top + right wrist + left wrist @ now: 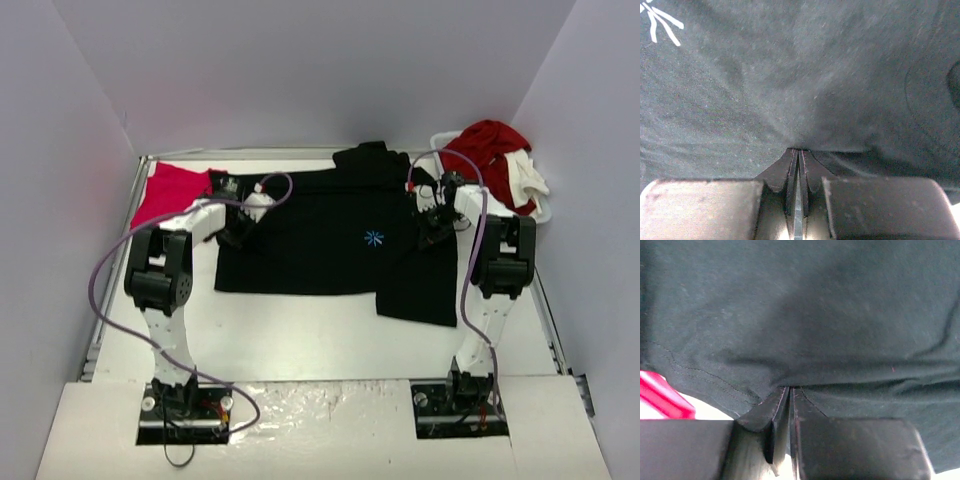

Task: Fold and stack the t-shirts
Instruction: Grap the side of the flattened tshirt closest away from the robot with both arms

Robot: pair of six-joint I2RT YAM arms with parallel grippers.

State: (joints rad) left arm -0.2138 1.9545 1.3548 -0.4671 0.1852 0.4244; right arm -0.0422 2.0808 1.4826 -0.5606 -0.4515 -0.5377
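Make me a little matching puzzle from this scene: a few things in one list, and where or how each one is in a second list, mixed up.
Things:
1. black t-shirt
2. pink-red t-shirt
3. heap of red and white clothes
4. left gripper

Places or states:
A. far right corner
B. pinched shut on black cloth
C. spread out in the middle
D. far left corner

Pairs: 1-C, 2-D, 3-A, 4-B.
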